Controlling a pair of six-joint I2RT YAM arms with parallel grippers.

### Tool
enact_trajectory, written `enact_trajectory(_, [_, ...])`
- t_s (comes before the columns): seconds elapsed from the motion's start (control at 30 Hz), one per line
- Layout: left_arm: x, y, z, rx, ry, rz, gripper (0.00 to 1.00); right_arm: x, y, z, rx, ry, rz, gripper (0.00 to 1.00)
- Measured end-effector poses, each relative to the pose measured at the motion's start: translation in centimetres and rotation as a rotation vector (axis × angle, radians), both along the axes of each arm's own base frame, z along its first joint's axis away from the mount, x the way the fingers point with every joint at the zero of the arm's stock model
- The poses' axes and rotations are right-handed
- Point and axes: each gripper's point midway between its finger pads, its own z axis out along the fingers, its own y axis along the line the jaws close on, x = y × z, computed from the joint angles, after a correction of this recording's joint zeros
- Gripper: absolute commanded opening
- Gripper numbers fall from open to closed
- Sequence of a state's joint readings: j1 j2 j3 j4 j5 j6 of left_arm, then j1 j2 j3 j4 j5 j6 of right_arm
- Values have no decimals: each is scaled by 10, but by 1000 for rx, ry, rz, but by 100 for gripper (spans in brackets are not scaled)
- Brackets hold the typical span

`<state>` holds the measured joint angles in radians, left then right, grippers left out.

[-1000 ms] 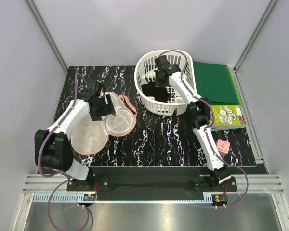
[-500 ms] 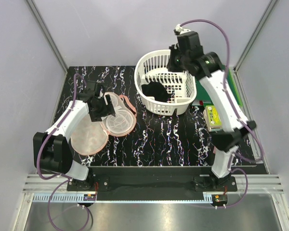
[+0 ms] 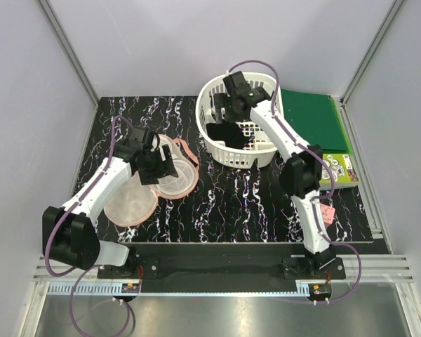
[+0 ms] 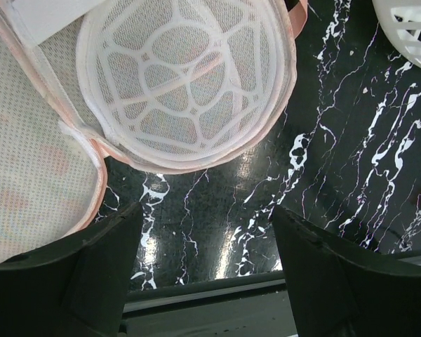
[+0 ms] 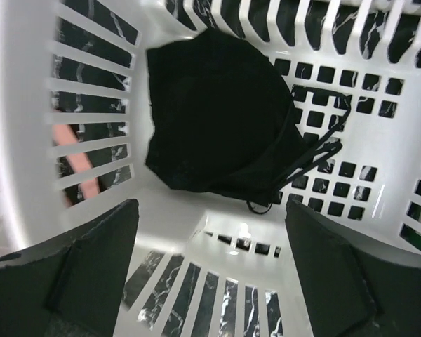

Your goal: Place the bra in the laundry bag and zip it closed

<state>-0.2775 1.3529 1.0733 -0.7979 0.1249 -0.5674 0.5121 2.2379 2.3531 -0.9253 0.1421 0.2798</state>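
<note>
Two grippers are at work, and both have their fingers spread wide with nothing between them. The right gripper (image 5: 210, 239) hangs inside the white slotted plastic basket (image 5: 21, 140), directly above the small black fabric bra (image 5: 217, 119). The bra lies loose on the basket floor and is not held. The left gripper (image 4: 207, 232) hovers over the unzipped round peach-pink laundry bag (image 4: 182, 77).

In the left wrist view the frame's top and left edges cut the bag off, and its zipper pull cannot be made out. From above, the right gripper (image 3: 235, 98) covers part of the basket's far side.

Half a second ago the right arm was raised high over the basket's far right rim; it has now come back down into the basket. The bra (image 3: 224, 132) lies where it lay then. The left gripper (image 3: 158, 165) has shifted slightly toward the basket.

The bra is a crumpled heap. In the wrist view its long axis runs from upper left to lower right, with thin straps trailing to the right. The bag (image 3: 172, 172) lies open with its mesh lining up, and its two round halves line up from near-left to far-right.
</note>
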Motion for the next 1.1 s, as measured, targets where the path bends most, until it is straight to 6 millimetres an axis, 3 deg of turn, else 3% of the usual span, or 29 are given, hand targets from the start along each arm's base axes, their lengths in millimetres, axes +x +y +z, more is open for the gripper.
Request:
enact_trajectory(0.1, [0,-2,-1,-9,7,-7,80,10,0,-46,-59,60,-5,100])
enact_trajectory(0.17, [0,-3,-1,-13,5,-12,80,15,0,-64,-81,80,-9,100])
enact_trajectory(0.47, [15,-9,-2,-9,13,-58,80,43,-19,-105,-137,97,-38,100])
enact_trajectory(0.7, [16,-11,-6,-3,23,-87,80,46,-25,-153,-114,187,-30,87])
enact_trajectory(0.73, [16,-11,-6,-4,23,-89,80,45,-23,-158,-107,195,-29,83])
enact_trajectory(0.77, [16,-11,-5,-4,21,-92,80,45,-23,-162,-103,201,-29,69])
enact_trajectory(0.83, [16,-11,-5,-4,21,-95,80,45,-21,-165,-102,204,-28,57])
enact_trajectory(0.87, [16,-11,-5,-4,21,-96,80,45,-20,-165,-95,204,-31,42])
enact_trajectory(0.93, [16,-11,-5,-6,22,-97,80,47,-19,-161,-87,197,-32,23])
enact_trajectory(0.97, [16,-12,-5,-8,22,-97,80,48,-18,-159,-80,193,-32,7])
enact_trajectory(1.0, [16,-12,-5,-10,22,-98,80,48,-16,-156,-69,190,-31,0])
enact_trajectory(1.1, [16,-13,-5,-16,24,-100,80,52,-13,-147,-46,177,-36,0])
